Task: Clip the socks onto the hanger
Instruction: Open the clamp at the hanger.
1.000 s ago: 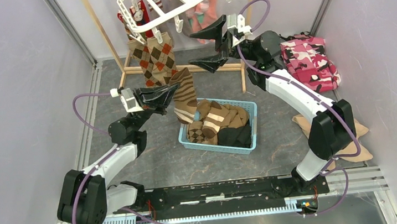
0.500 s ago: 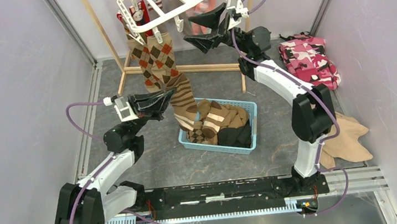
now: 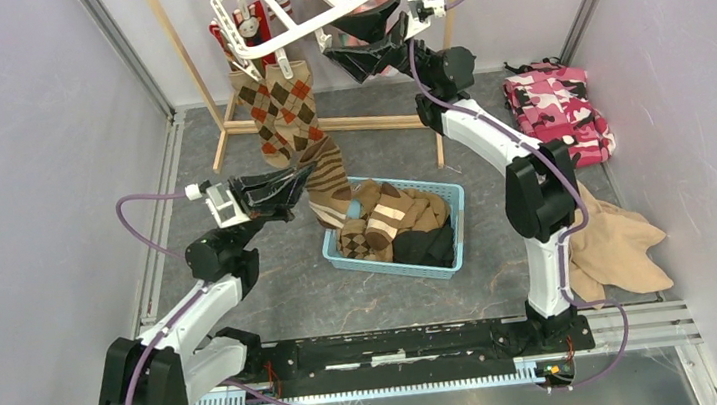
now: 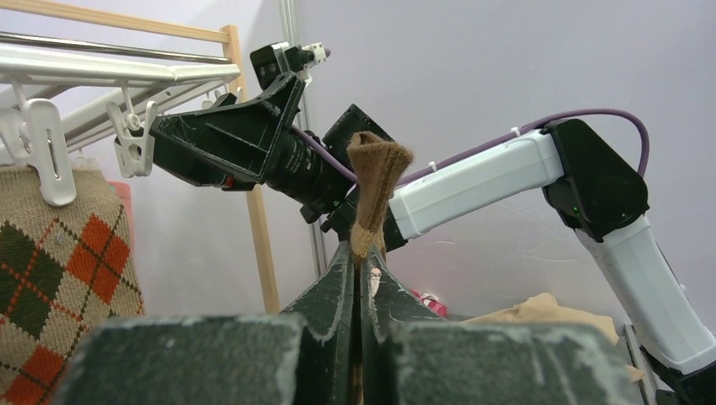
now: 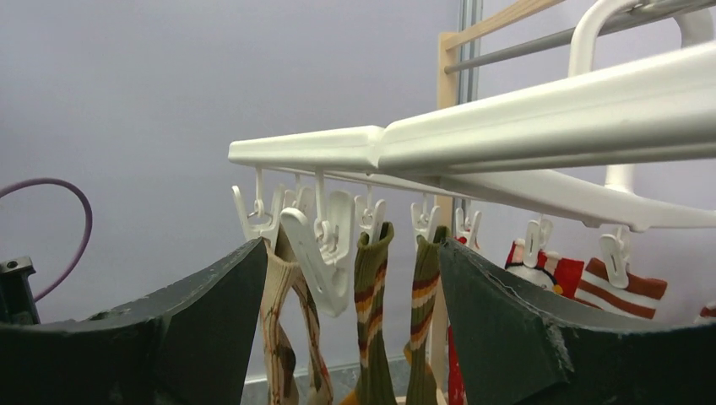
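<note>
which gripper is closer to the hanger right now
Right. The right gripper is open at the front rim of the hanger, among its clips. The left gripper sits well below, shut on a striped sock by the blue basket.

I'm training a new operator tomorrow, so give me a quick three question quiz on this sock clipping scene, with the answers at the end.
1. True or false: the left gripper is shut on a striped sock.
2. Pick one: in the right wrist view, what hangs between the open jaws of the right gripper? A, a white clip. B, a pen. C, nothing at all.
3. Fill in the word: the spare socks lie in a light ___ basket.

Key: 1 true; 2 A; 3 blue.
</note>
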